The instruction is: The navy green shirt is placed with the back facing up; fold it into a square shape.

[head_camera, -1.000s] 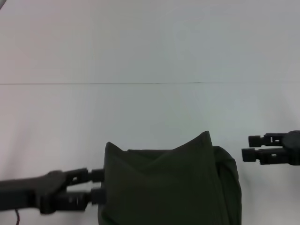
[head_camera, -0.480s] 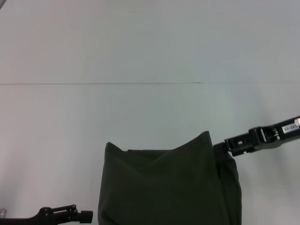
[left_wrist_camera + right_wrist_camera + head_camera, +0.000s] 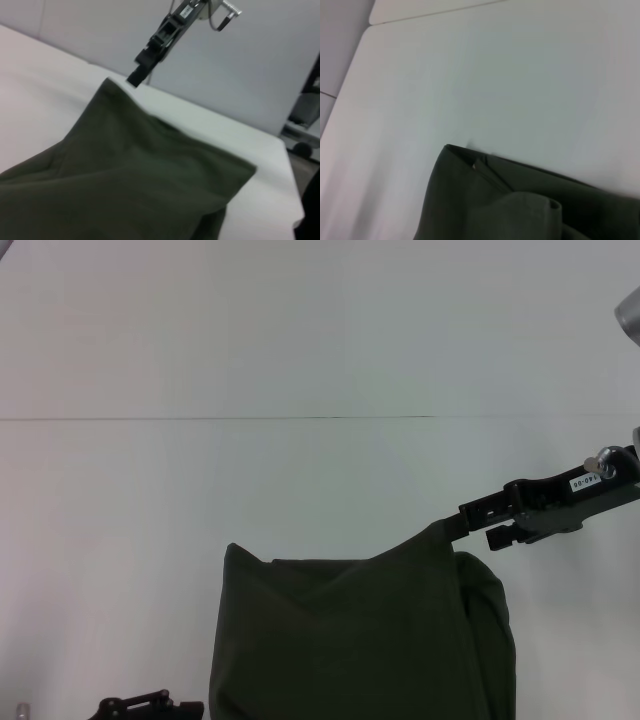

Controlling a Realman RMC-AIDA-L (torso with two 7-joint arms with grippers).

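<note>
Lowered and swung inward since the earlier frame: right hand [image 3: 470, 523], now at the far right corner of navy green shirt [image 3: 360, 635], open and not yet pinching it.

Head view: shirt at near counter [image 3: 200, 480] edge, cut off below; left hand [image 3: 150, 707] barely visible, grip unclear.

Left wrist view: peaked corner under right hand [image 3: 136, 76].

Right wrist view: only cloth and counter.

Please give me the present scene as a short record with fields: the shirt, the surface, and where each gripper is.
shirt: navy green shirt, partly folded and bunched, plain side showing, no lettering visible
far right corner: raised to a peak, at the right gripper's tip
surface: white table
right gripper: right gripper at the shirt's far right corner; open, not yet holding the cloth
left gripper: left gripper low at the near edge of the head view, beside the shirt's left side, apart from it
fold state: not yet a square
</note>
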